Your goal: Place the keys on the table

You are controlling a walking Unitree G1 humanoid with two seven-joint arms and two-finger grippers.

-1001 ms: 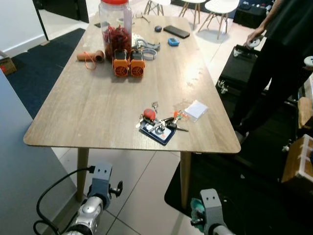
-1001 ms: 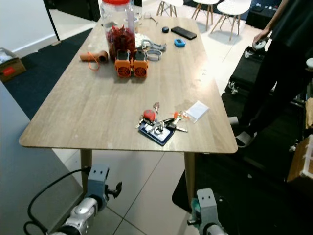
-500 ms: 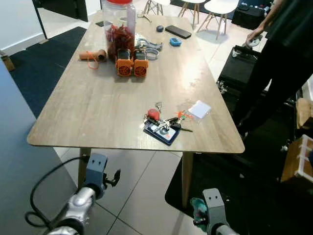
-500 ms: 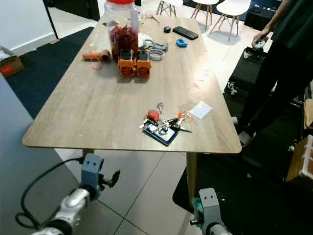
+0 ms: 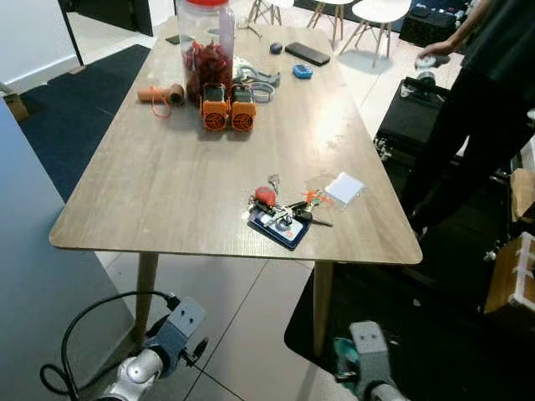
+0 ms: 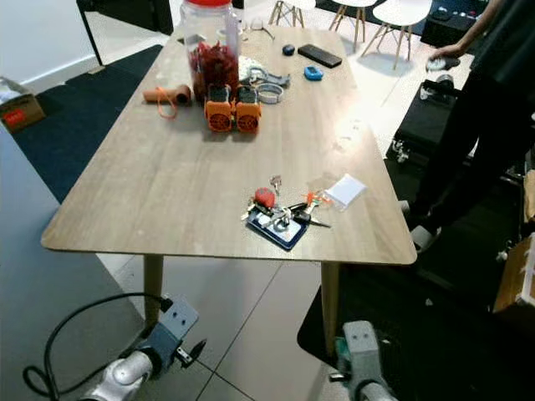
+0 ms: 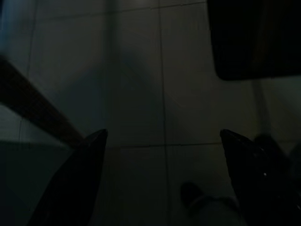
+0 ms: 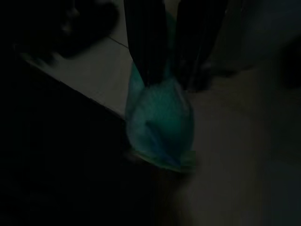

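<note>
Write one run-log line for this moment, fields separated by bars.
keys: on table | left gripper: open, low | right gripper: shut on teal object

Two black fingers (image 7: 75, 183) spread wide apart over dim tiled floor (image 7: 141, 94), dark mat (image 7: 256, 37) at one corner, slanting dark bar (image 7: 37, 113) beside.

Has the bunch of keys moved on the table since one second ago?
No. The keys lie beside the white card, near the table edge, as before; the camera shifted.
</note>
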